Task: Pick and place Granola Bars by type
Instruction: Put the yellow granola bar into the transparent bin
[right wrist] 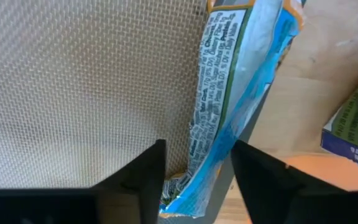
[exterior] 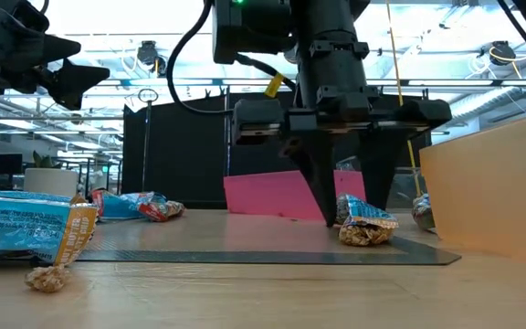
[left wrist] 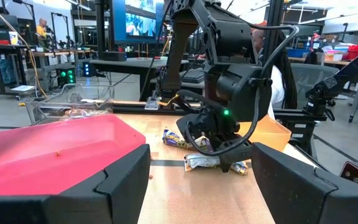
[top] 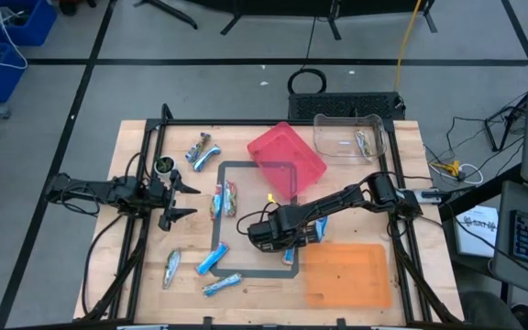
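My right gripper (top: 289,244) points down, open, at the near right corner of a grey taped rectangle. In the right wrist view its fingers stand on either side of a blue-and-silver granola bar (right wrist: 225,106) that lies flat on the table, also seen low (exterior: 365,225); whether they touch it I cannot tell. A second bar (right wrist: 353,134) lies beside it. More bars lie scattered: a pair near the far left (top: 202,151), a red and blue pair (top: 223,200), and three near the front left (top: 211,260). My left gripper (top: 180,193) waits open at the table's left.
A pink tray (top: 287,160) sits at the far middle, and a clear bin (top: 348,136) with one bar inside at the far right. An orange tray (top: 346,273) lies just right of my right gripper. A small round cup (top: 164,166) stands by my left gripper.
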